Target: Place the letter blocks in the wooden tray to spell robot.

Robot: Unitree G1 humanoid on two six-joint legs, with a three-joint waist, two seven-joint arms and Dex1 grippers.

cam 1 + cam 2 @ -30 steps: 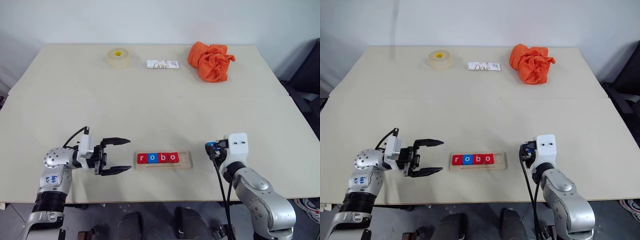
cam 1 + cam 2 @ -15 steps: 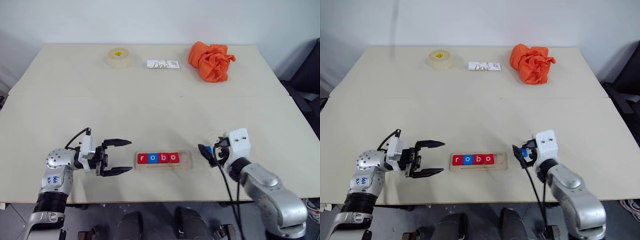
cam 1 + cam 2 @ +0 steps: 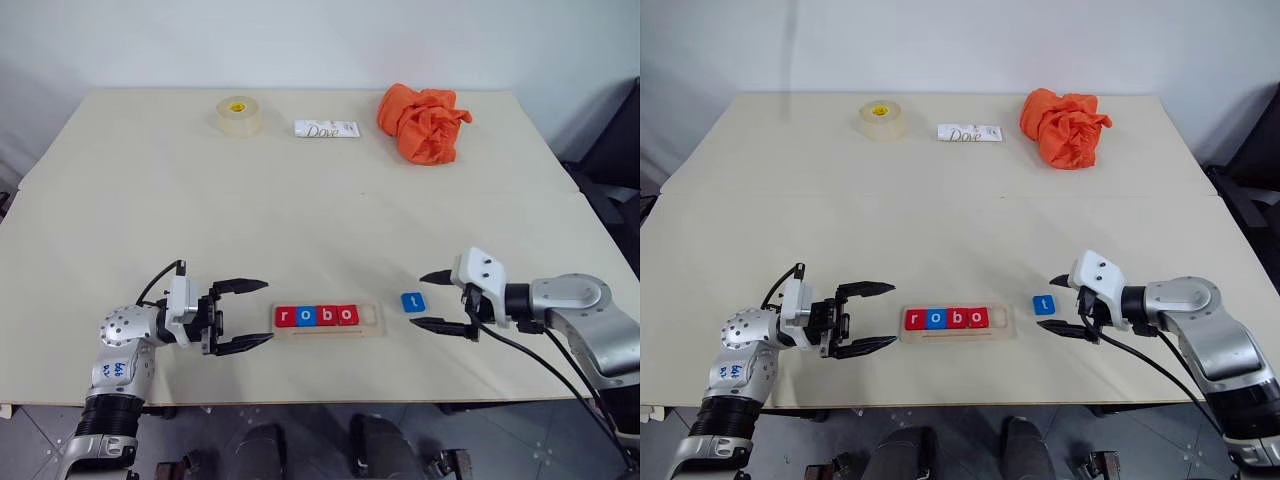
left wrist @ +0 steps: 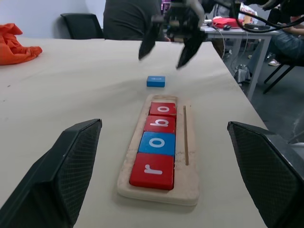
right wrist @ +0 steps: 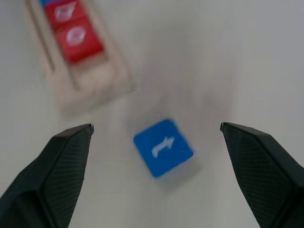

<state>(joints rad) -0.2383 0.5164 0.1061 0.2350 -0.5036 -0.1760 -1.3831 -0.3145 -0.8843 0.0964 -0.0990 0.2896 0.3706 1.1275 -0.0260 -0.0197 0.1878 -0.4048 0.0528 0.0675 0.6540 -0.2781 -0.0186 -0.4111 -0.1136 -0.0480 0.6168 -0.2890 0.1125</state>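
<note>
the wooden tray lies near the front edge of the pale bench, between the two arms. four letter blocks sit in it side by side, filling it from its left end: a red r, a blue o, a red b and a red o. the right end of the tray is bare wood. the fifth block, the blue t, lies flat on the bench just beside the tray's right end, apart from it and slightly askew.

the right pincer hangs just to the right of the blue t with its two black fingers spread wide apart and nothing between them; in its own wrist view the block lies on the bench in the gap ahead of the fingers, touching neither.

the left pincer points level toward the tray's left end, near it but not touching, its fingers also spread wide and holding nothing. its wrist view looks down the row of blocks to the t block and the other pincer beyond.

well back on the bench, along the far edge, are a roll of tape, a white dove packet and a crumpled orange cloth.
</note>
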